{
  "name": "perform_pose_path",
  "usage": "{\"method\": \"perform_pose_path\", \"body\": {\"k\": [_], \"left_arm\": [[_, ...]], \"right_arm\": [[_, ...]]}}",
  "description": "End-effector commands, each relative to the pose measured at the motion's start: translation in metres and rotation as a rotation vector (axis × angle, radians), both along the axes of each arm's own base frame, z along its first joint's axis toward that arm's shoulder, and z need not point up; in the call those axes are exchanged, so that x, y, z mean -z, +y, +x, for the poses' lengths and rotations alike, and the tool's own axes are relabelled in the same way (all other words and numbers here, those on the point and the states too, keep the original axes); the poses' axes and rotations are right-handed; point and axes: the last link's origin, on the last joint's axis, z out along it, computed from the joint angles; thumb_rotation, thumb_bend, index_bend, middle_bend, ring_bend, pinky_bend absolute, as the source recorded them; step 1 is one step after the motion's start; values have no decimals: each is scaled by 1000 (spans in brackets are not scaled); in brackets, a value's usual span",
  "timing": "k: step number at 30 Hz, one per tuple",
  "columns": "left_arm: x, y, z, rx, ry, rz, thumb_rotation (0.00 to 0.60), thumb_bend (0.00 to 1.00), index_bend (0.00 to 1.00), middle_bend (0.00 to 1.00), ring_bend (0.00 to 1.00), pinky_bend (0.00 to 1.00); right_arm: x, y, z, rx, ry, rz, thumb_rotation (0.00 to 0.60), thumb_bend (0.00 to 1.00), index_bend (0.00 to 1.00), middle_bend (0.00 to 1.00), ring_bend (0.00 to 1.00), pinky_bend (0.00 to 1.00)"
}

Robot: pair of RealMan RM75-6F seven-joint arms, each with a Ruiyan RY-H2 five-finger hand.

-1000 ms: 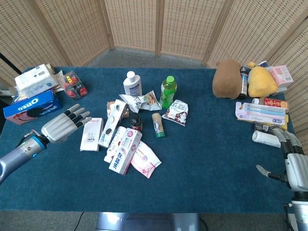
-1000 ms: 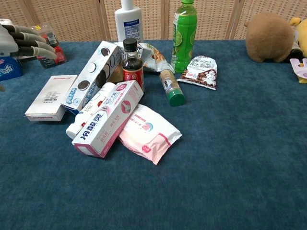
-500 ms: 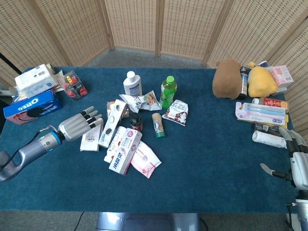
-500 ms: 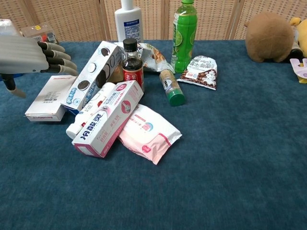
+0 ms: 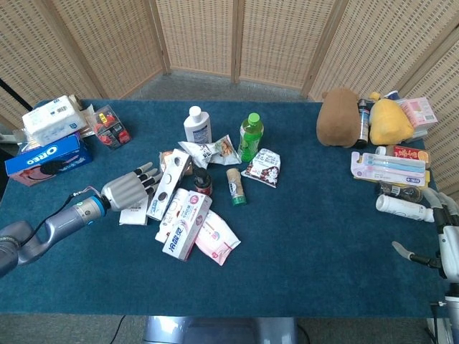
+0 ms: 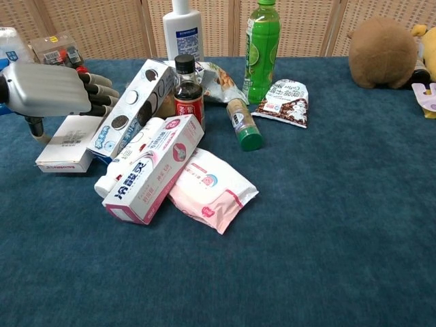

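the left hand (image 6: pixel 51 88) hovers over the flat white box (image 6: pixel 65 143) at the left of the clutter, its fingers (image 6: pixel 99 92) stretched out and apart, grasping nothing, their tips just beside the blue-and-white cookie box (image 6: pixel 133 109) that leans against the pile. the white box lies flat on the blue tabletop (image 6: pixel 327 225), partly under the hand. beside the cookie box stand a small dark sauce bottle (image 6: pixel 187 88) and, lying down, a pink-and-white toothpaste box (image 6: pixel 153 170) with a pink wipes pack (image 6: pixel 211 187) touching it. further back stand a white lotion bottle (image 6: pixel 182 30) and a green drink bottle (image 6: pixel 262 44). the right hand (image 5: pixel 443 240) sits at the far right edge of the tabletop in the head view, near a white tube (image 5: pixel 401 208), holding nothing, fingers loose.
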Motion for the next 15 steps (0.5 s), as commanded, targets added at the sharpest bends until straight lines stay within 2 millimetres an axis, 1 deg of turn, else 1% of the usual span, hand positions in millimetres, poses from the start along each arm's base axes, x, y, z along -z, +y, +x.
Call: {"method": "perform_pose_path", "body": {"k": [1, 2, 3, 5, 6, 7, 8, 9, 10, 11, 15], "left_arm": [[2, -2, 0, 30, 11, -3, 600, 0, 0, 0, 0, 0], [3, -3, 0, 37, 10, -4, 600, 0, 0, 0, 0, 0], [3, -4, -1, 51, 11, -3, 600, 0, 46, 0, 1, 11], [3, -5, -2, 65, 10, -1, 600, 0, 204, 12, 80, 101], [2, -6, -3, 70, 6, 3, 600, 0, 360, 72, 196, 201], [2, -6, -4, 74, 1, 5, 600, 0, 478, 157, 316, 280], [1, -7, -5, 77, -2, 8, 600, 0, 571, 246, 404, 340], [-1, -7, -6, 81, -6, 11, 600, 0, 624, 296, 451, 375], [-2, -7, -7, 85, -7, 15, 600, 0, 656, 325, 481, 398], [-3, -8, -8, 88, -9, 18, 600, 0, 669, 330, 488, 406], [-13, -10, -10, 95, -32, 35, 600, 0, 681, 323, 491, 408]], "right_arm": [[-1, 0, 0, -2, 0, -3, 600, 0, 16, 0, 0, 0], [-1, 0, 0, -3, 0, -4, 600, 0, 16, 0, 0, 0], [-1, 0, 0, -4, -1, -5, 600, 0, 16, 0, 0, 0], [-1, 1, 1, -5, 0, -5, 600, 0, 16, 0, 0, 0], [-1, 1, 1, -6, 0, -5, 600, 0, 15, 0, 0, 0], [-1, 1, 1, -7, 0, -4, 600, 0, 16, 0, 0, 0], [0, 1, 1, -8, 1, -4, 600, 0, 15, 0, 0, 0], [0, 1, 1, -9, 2, -4, 600, 0, 15, 0, 0, 0], [0, 1, 2, -9, 3, -4, 600, 0, 16, 0, 0, 0], [0, 1, 2, -9, 2, -4, 600, 0, 15, 0, 0, 0], [0, 1, 3, -12, 3, -2, 600, 0, 16, 0, 0, 0]]}}
